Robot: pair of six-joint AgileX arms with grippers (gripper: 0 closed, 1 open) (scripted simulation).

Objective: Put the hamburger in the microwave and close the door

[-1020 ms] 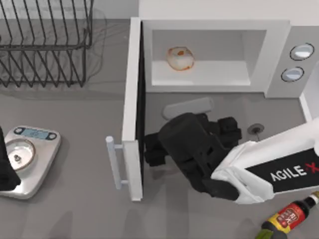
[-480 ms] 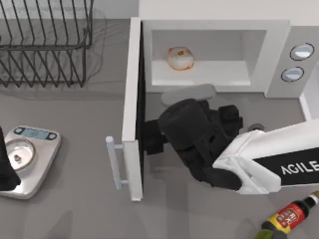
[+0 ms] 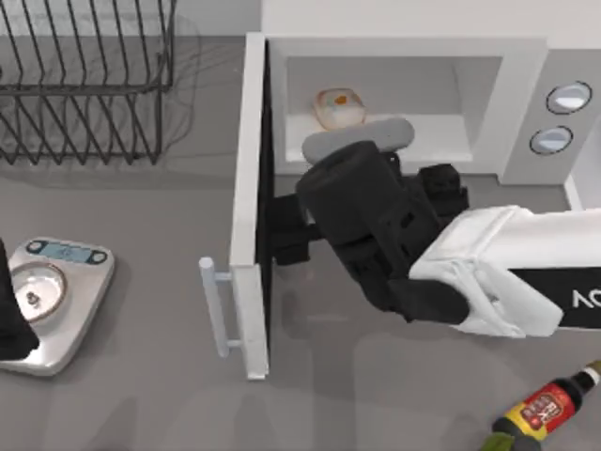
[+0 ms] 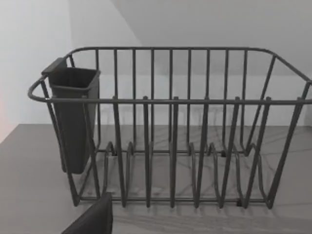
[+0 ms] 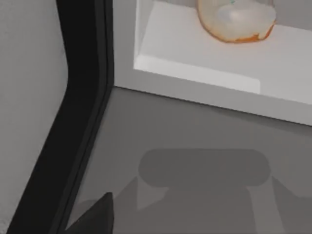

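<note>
The hamburger [image 3: 339, 107] sits inside the microwave [image 3: 413, 94], on the pale cavity floor toward its left side — a small round cream bun with an orange-brown rim and an orange spot on top, smooth and glossy-looking in the right wrist view [image 5: 236, 22]. The microwave is a big white box with two round blue-grey dials [image 3: 560, 117] on its right panel. The door [image 3: 250, 216] stands wide open, swung out toward the front, a tall white slab with a dark inner edge [image 5: 78, 117] and a white bar handle [image 3: 214, 305] on its outer face. The right gripper [image 3: 286, 230] is right up against the door's inner side, just in front of the cavity opening — can't tell how its jaws are set. Off to the left there's a dark wire dish rack [image 4: 170, 126] with a plastic cutlery cup [image 4: 73, 117], a metal kitchen scale [image 3: 56, 301] near the parked left arm at the table's left edge, and a sauce bottle [image 3: 540, 413] at the front right.
</note>
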